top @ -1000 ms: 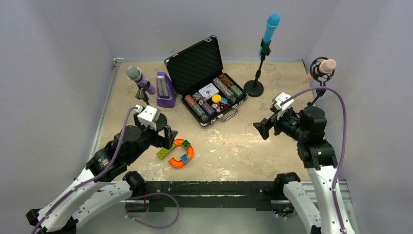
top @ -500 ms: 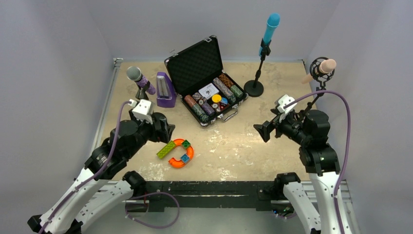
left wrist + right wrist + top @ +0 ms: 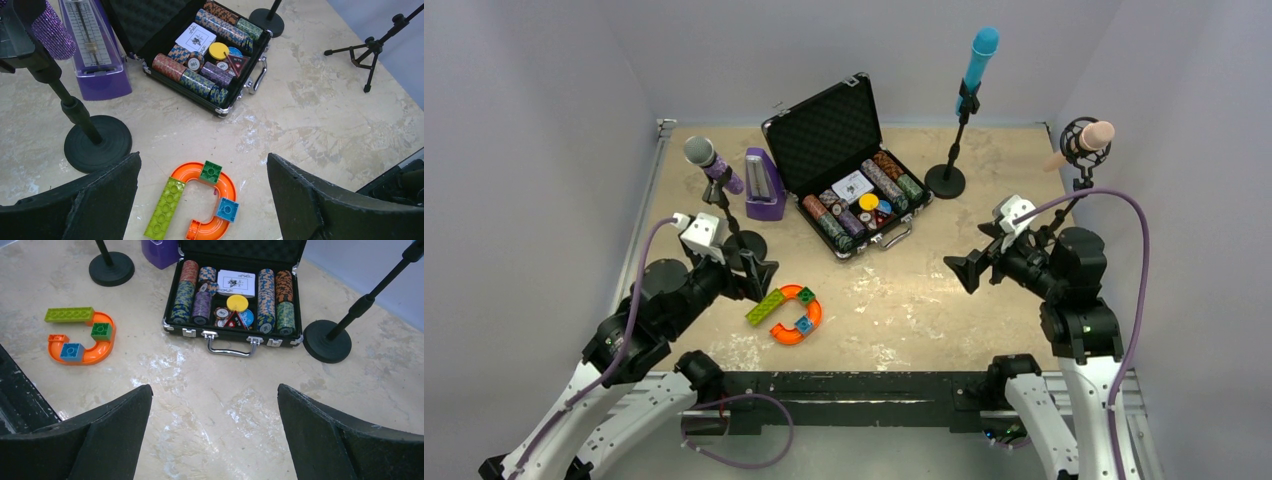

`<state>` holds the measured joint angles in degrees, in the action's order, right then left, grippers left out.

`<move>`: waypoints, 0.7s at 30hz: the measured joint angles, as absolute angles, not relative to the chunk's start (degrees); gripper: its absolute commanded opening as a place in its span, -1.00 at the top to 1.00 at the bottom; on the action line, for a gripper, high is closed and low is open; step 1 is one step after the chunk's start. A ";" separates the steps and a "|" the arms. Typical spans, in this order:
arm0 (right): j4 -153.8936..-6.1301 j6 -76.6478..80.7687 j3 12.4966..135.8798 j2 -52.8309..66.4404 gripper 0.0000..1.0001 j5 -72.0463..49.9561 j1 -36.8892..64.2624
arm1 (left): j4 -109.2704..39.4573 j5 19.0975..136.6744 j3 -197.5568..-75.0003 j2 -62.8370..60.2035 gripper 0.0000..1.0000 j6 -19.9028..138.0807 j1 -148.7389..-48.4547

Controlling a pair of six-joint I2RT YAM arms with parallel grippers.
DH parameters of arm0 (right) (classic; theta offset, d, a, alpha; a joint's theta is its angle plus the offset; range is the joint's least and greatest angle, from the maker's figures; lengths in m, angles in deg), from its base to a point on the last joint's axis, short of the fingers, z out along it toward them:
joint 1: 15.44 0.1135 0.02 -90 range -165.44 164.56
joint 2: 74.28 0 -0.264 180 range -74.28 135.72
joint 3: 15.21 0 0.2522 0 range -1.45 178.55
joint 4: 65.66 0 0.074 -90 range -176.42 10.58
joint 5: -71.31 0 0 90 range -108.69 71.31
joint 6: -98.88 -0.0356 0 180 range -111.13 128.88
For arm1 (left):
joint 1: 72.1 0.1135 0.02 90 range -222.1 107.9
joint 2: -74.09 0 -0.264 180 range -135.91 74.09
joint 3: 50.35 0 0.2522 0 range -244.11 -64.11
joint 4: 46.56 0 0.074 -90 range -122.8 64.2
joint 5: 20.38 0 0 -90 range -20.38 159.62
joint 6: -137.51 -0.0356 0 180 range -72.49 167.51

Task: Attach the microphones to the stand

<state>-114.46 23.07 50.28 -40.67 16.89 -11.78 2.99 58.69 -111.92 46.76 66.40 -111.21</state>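
Jaws: left gripper [image 3: 759, 277] and right gripper [image 3: 962, 270] both spread wide, holding nothing, poised above the table [image 3: 904, 300].
Near ground: orange track piece [image 3: 799, 314] with toy bricks, just ahead of left jaws.
Mid-table: open poker chip case [image 3: 849, 180]; purple box [image 3: 764, 186] beside it.
Microphones: purple one [image 3: 712, 163] clipped on left stand; pink one [image 3: 1084, 141] in right cradle; cyan one [image 3: 978, 56] upright on far stand. All apparently mounted.
Handling: likely rigid, light, smooth-barrelled; best gripped mid-body, clear of mesh head.
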 measured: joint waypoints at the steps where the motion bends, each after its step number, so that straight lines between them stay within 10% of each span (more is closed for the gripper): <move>1: -114.05 22.33 50.26 -40.69 -0.97 16.82 -11.78 | 2.99 58.75 -111.92 46.95 -0.99 66.43 -111.21; 21: -110.09 16.06 47.92 -41.57 -0.97 17.30 -13.94 | 5.87 58.77 -111.90 50.01 -0.99 66.65 -111.21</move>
